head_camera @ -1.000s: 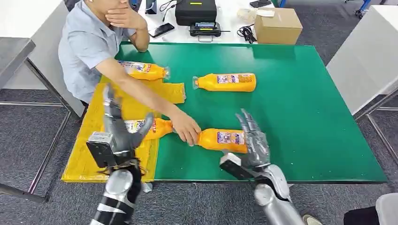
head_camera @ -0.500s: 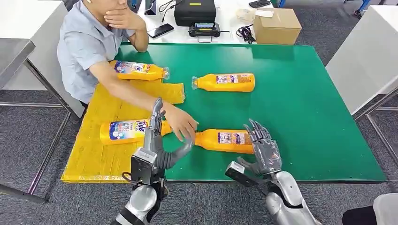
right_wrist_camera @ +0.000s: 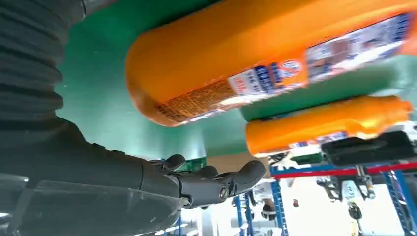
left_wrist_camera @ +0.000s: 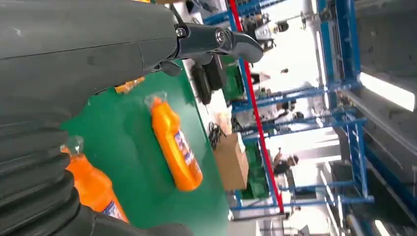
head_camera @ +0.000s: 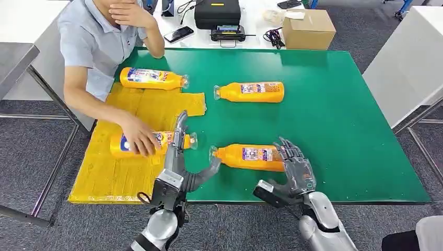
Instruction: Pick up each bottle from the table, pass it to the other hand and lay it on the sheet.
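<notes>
Our right hand, fingers apart, reaches the near bottle; next we must clamp it.

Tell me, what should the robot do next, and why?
Probably close the right hand around the nearest bottle. That hand is open at the bottle's base end, the bottle lies on the green table, not the yellow sheet, and the left hand waits open beside it.
</notes>
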